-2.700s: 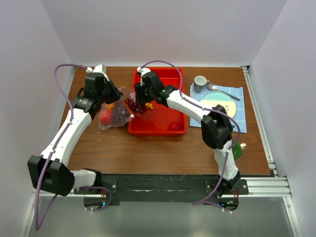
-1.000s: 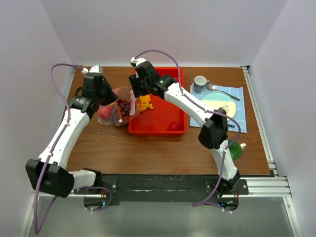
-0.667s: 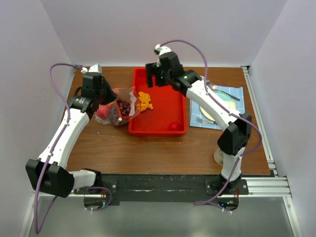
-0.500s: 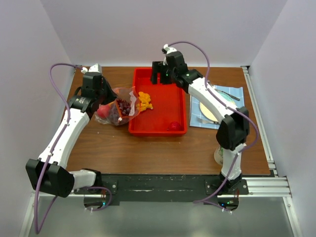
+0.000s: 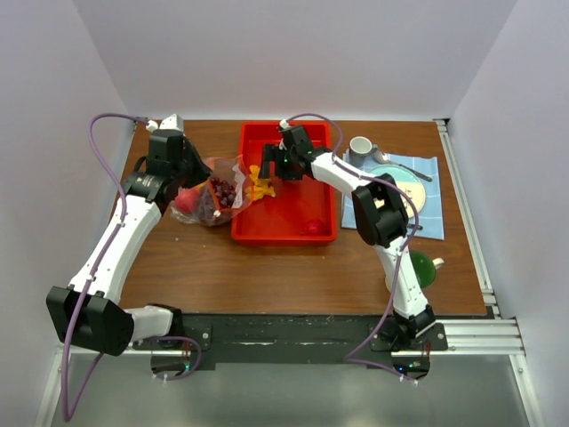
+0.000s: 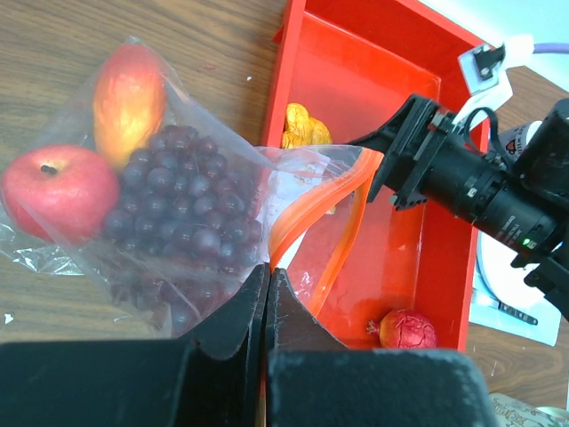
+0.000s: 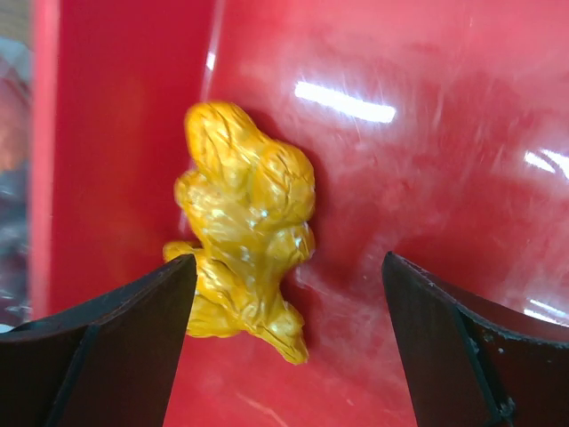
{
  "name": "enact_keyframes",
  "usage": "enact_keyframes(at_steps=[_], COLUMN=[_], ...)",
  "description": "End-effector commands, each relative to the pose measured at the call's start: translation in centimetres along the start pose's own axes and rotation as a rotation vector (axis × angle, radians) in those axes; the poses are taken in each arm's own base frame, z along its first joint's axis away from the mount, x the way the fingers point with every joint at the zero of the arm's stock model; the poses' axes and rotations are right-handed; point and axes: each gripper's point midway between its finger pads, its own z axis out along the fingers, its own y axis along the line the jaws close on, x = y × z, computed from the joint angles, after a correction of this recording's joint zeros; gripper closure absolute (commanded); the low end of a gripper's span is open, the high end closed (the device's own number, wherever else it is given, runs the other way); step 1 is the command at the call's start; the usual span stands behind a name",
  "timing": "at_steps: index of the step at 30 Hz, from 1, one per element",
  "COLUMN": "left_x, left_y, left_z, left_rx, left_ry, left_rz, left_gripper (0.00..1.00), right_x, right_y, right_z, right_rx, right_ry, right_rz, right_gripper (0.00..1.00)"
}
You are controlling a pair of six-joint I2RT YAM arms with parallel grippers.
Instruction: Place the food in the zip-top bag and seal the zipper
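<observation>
The left gripper (image 6: 267, 286) was closed on the mouth edge of the zip-top bag (image 6: 98, 253), probably to hold the zipper (image 6: 313, 209) open toward the red tray (image 6: 356, 98). The right gripper (image 7: 286, 331) hung with its jaws wide apart, and the yellow-orange cluster (image 7: 244, 222) lay just below and between them, seemingly ready for picking. The tray wall beside its left finger might hinder the grasp. A round red fruit (image 6: 407, 327) lay well apart from it.

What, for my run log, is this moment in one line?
left gripper shut on bag; right gripper open over yellow cluster; red fruit in tray; zipper open
</observation>
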Motion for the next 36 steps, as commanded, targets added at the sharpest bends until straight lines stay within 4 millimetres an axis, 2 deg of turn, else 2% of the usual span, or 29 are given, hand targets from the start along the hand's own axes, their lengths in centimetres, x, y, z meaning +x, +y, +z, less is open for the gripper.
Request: enact_keyframes(at_steps=[1,7,13,21,26,30,36], left_x=[-2.1,-2.1,-1.8,-1.8,-1.9,-1.9,-1.8], left_y=[-1.3,-1.3,-1.4,-1.4,-1.3,-1.3,-1.4], left_z=[-0.2,0.0,0.4,0.4,0.2,0.2,0.1], left_rx=[0.052,0.051,0.057,0.059,0.056,0.058,0.065], left_ry=[-0.07,-0.067,-0.057,-0.057,-0.061,-0.062,-0.061], left_rz=[-0.019,-0.019,-0.023,-0.024,-0.023,-0.024,-0.027], left_gripper=[1.0,1.0,1.0,1.0,1.0,1.0,1.0], right_x=[-1.9,-0.2,1.2,1.1,0.8,0.2,0.9], right_y=[2.2,2.6,3.5,5.2,6.6,7.3,7.8], right_z=[0.0,0.8,1.6,1.2,0.2,-0.6,0.0], right_rx=[-0.054,-0.074,-0.118,-0.198,-0.266,-0.289,-0.326], right_ry=[-0.064,-0.036,0.0,0.009,0.008,-0.003,0.032], right_rz=[0.013,0.043,0.069,0.113,0.132,0.125,0.144], right_gripper=[0.1,0.12,0.18,0.24,0.28,0.27,0.26])
